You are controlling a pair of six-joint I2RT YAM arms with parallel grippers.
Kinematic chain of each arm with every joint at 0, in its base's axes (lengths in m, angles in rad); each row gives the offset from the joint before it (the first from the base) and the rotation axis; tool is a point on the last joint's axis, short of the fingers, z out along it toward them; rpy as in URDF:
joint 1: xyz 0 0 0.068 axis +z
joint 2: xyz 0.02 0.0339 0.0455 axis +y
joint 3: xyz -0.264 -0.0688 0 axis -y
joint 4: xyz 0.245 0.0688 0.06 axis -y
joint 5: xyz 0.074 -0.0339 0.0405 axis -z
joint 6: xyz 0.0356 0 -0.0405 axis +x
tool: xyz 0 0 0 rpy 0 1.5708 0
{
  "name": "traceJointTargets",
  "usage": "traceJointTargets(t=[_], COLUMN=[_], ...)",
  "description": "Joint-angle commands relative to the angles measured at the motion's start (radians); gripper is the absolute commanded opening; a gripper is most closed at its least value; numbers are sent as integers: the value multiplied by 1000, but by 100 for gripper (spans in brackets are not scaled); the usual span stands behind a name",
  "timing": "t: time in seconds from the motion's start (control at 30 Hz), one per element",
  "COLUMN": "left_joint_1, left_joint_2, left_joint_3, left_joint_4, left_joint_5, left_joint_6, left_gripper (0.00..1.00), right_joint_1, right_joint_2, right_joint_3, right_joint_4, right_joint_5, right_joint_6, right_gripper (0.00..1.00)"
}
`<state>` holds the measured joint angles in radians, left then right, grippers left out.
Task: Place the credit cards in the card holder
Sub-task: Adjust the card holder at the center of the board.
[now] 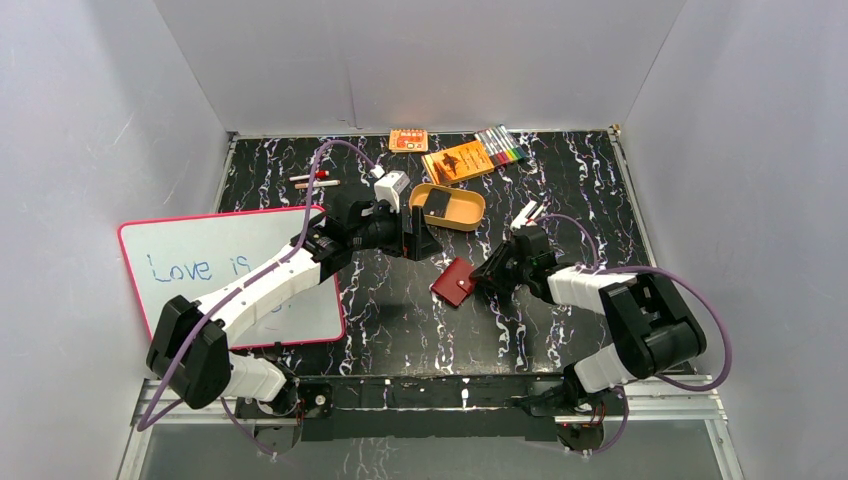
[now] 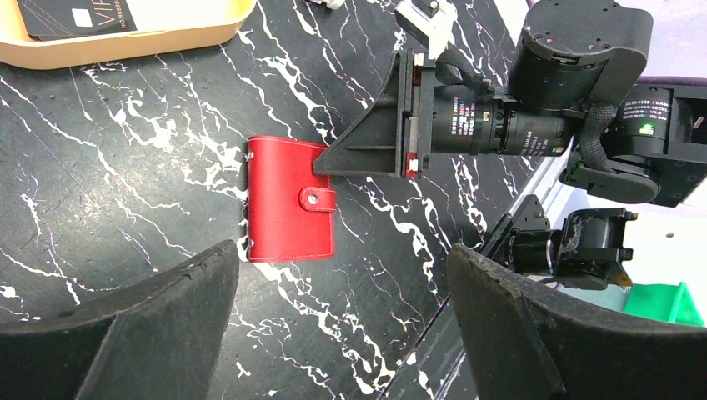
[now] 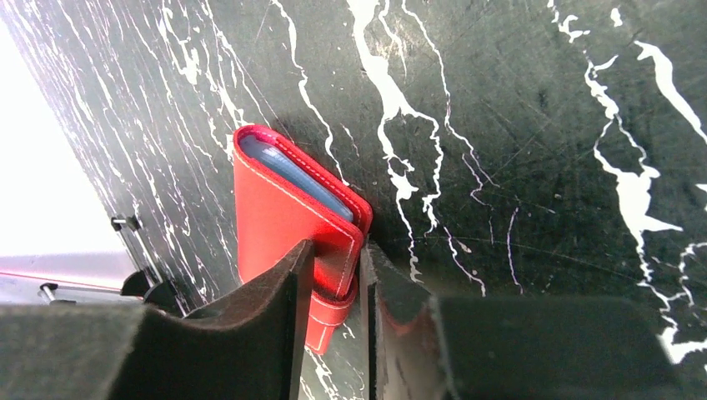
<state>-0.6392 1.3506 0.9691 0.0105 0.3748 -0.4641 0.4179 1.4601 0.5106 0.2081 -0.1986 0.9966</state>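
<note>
The card holder (image 1: 453, 282) is a red wallet, closed and snapped, lying on the black marble table. It also shows in the left wrist view (image 2: 290, 198) and the right wrist view (image 3: 279, 204). My right gripper (image 1: 484, 274) (image 3: 338, 283) is closing on the wallet's edge by the snap tab, one finger on each side. A dark credit card (image 1: 437, 203) (image 2: 71, 17) lies in the tan oval tray (image 1: 465, 222) (image 2: 167, 37). My left gripper (image 1: 424, 244) (image 2: 342, 333) is open and empty, hovering between the tray and the wallet.
A whiteboard (image 1: 230, 275) with blue writing lies at the left under the left arm. Orange packets (image 1: 460, 160), a smaller orange card (image 1: 408, 140) and coloured markers (image 1: 502, 147) lie at the back. Two pens (image 1: 315, 180) lie at the back left.
</note>
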Motion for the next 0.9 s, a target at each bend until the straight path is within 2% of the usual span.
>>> traceJointTargets(t=[0.0, 0.2, 0.3, 0.57, 0.73, 0.87], left_joint_1=[-7, -7, -7, -7, -9, -17], left_joint_2=[-4, 9, 14, 15, 16, 22], left_joint_3=[14, 17, 17, 20, 19, 19], left_joint_4=[-4, -4, -4, -5, -4, -4], left_joint_5=[14, 19, 24, 38, 40, 38], left_joint_6=[10, 8, 8, 0, -7, -7], left_gripper=[91, 91, 91, 91, 91, 90], right_joint_1=[-8, -7, -9, -12, -11, 2], right_joint_2=[30, 40, 17, -1, 66, 103], right_joint_3=[26, 31, 47, 240, 387, 453], right_joint_4=[66, 80, 35, -274, -487, -590], right_joint_5=[-26, -42, -39, -102, -159, -166], right_joint_6=[0, -27, -73, -402, -596, -715], right_gripper=[32, 11, 0, 0, 0, 0])
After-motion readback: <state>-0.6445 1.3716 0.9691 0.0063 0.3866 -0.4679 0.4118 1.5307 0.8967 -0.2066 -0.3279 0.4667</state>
